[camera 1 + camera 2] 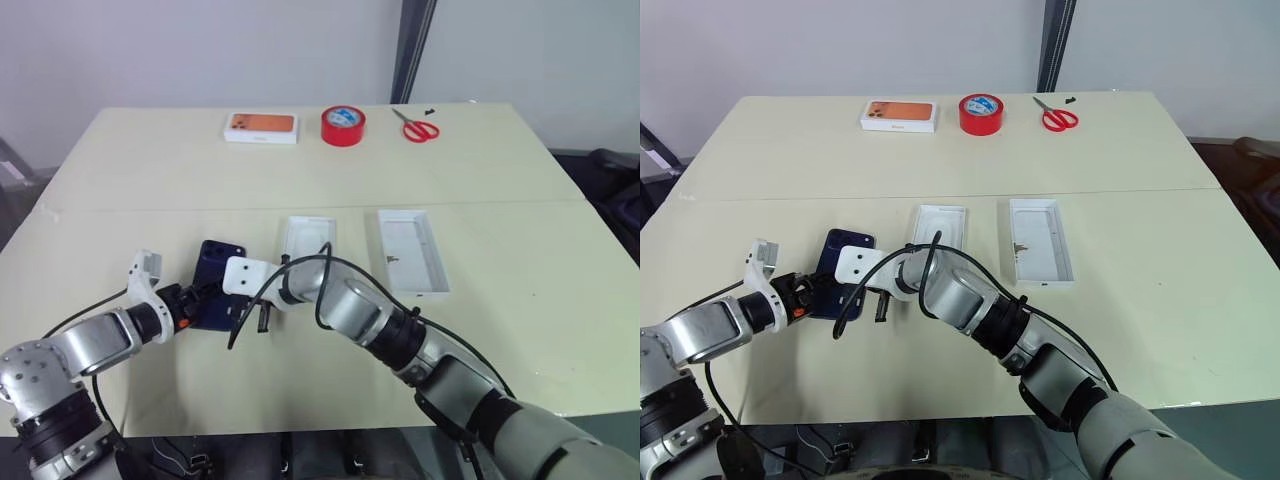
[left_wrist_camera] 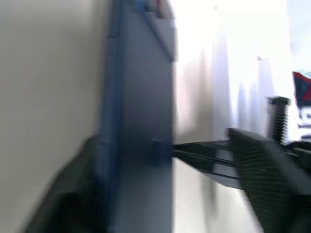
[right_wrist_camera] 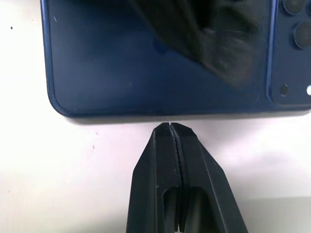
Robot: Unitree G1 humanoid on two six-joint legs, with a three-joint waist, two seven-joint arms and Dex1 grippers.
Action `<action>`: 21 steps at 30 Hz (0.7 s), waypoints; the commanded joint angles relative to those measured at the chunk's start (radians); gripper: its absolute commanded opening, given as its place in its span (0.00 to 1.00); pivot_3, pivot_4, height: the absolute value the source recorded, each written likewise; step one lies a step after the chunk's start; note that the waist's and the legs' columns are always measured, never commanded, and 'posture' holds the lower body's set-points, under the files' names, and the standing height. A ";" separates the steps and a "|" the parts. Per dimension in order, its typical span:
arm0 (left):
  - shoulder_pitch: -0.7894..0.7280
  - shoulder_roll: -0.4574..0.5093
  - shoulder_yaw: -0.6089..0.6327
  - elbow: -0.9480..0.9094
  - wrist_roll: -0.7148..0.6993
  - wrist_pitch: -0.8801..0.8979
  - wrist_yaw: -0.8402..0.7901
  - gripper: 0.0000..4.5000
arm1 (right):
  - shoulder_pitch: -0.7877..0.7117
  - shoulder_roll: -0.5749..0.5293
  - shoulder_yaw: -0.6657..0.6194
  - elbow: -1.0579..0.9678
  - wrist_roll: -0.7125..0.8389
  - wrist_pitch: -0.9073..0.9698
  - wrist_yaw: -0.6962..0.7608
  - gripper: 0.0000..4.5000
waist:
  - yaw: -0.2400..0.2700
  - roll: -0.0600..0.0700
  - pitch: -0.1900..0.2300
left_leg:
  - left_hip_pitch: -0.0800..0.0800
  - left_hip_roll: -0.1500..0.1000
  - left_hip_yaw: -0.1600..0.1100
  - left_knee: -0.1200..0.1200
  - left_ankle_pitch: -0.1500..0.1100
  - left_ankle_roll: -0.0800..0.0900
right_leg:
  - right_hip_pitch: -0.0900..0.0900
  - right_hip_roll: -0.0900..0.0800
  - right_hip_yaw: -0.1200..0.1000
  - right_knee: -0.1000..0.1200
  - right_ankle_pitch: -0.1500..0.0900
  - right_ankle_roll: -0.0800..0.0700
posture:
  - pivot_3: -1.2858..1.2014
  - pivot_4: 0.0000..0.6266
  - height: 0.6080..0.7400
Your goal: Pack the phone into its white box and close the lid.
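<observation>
Both grippers work the phone (image 1: 217,281) near the front-left of the table (image 1: 520,210). We see the left gripper (image 1: 196,300) with a finger on each face of the phone, which stands tilted up on its edge; whether the fingers press on it we cannot tell. Right gripper (image 3: 173,130) is pinched closed, holding nothing, tips against the phone's long edge. Just beyond lie two shallow white trays (image 1: 307,241) and (image 1: 412,250), side by side. Far edge: orange-topped box (image 1: 261,127), red tape roll (image 1: 343,125), red scissors (image 1: 420,127).
</observation>
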 commanded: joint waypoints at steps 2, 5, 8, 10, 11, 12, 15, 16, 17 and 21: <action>0.026 0.031 -0.014 -0.002 -0.100 -0.060 0.050 0.37 | -0.003 -0.011 -0.020 -0.055 -0.006 -0.001 -0.003 0.00 | 0.001 -0.001 0.000 | 0.000 0.000 0.000 0.000 0.000 0.000 | 0.000 0.000 0.000 0.000 0.000 0.000 | 0.52 0.24 0.88; 0.060 0.041 -0.028 0.004 -0.183 -0.123 0.095 0.37 | -0.004 -0.029 -0.032 -0.092 -0.002 0.017 0.003 0.00 | 0.001 -0.001 0.000 | 0.000 0.000 0.000 0.000 0.000 0.000 | 0.000 0.000 0.000 0.000 0.000 0.000 | 0.52 0.24 0.88; 0.104 0.056 -0.054 0.002 -0.273 -0.201 0.139 0.37 | 0.000 -0.057 -0.050 -0.140 0.007 0.040 0.011 0.00 | 0.002 -0.001 0.000 | -0.001 0.000 0.000 0.000 0.000 0.000 | 0.000 0.000 0.000 0.000 0.000 0.000 | 0.52 0.24 0.88; 0.130 0.066 -0.076 -0.001 -0.335 -0.254 0.163 0.37 | 0.004 -0.072 -0.064 -0.168 0.014 0.055 0.013 0.00 | 0.002 -0.001 0.000 | -0.001 0.000 0.000 0.000 -0.001 0.002 | 0.000 0.000 0.000 -0.001 0.000 0.000 | 0.52 0.24 0.88; 0.141 0.073 -0.089 -0.002 -0.363 -0.281 0.175 0.37 | 0.007 -0.078 -0.074 -0.181 0.019 0.062 0.014 0.00 | 0.002 -0.001 0.000 | -0.001 0.000 0.000 0.000 -0.002 0.004 | 0.000 0.000 0.000 -0.001 0.000 0.000 | 0.52 0.24 0.88; 0.152 0.080 -0.101 -0.003 -0.387 -0.307 0.184 0.31 | 0.010 -0.089 -0.089 -0.203 0.027 0.073 0.018 0.00 | 0.002 -0.001 0.000 | -0.001 0.000 0.000 0.000 -0.002 0.004 | 0.000 0.000 0.000 -0.001 0.000 0.000 | 0.52 0.24 0.88; 0.178 0.107 -0.143 -0.012 -0.439 -0.372 0.200 0.08 | 0.015 -0.117 -0.127 -0.262 0.050 0.104 0.032 0.00 | 0.002 -0.001 0.000 | -0.001 0.000 0.000 0.000 -0.003 0.004 | 0.000 -0.001 0.000 -0.001 0.000 0.000 | 0.52 0.24 0.88; 0.186 0.118 -0.158 -0.018 -0.456 -0.391 0.200 0.01 | 0.015 -0.127 -0.142 -0.281 0.060 0.116 0.036 0.00 | 0.002 0.000 0.001 | -0.001 0.000 -0.001 0.000 -0.003 0.004 | 0.000 -0.001 0.000 -0.001 0.000 0.000 | 0.52 0.24 0.88; 0.193 0.128 -0.171 -0.024 -0.471 -0.409 0.199 0.01 | 0.015 -0.136 -0.156 -0.299 0.069 0.125 0.039 0.00 | 0.000 0.000 0.001 | -0.001 0.000 -0.001 0.000 -0.003 0.004 | 0.000 -0.001 0.000 -0.001 0.000 0.000 | 0.52 0.24 0.88; 0.189 0.145 -0.190 -0.045 -0.535 -0.514 0.190 0.01 | 0.015 -0.197 -0.220 -0.368 0.115 0.140 0.067 0.00 | 0.002 0.000 0.001 | -0.001 0.000 0.000 -0.001 -0.003 0.004 | 0.000 -0.001 0.000 -0.002 0.000 -0.001 | 0.52 0.24 0.88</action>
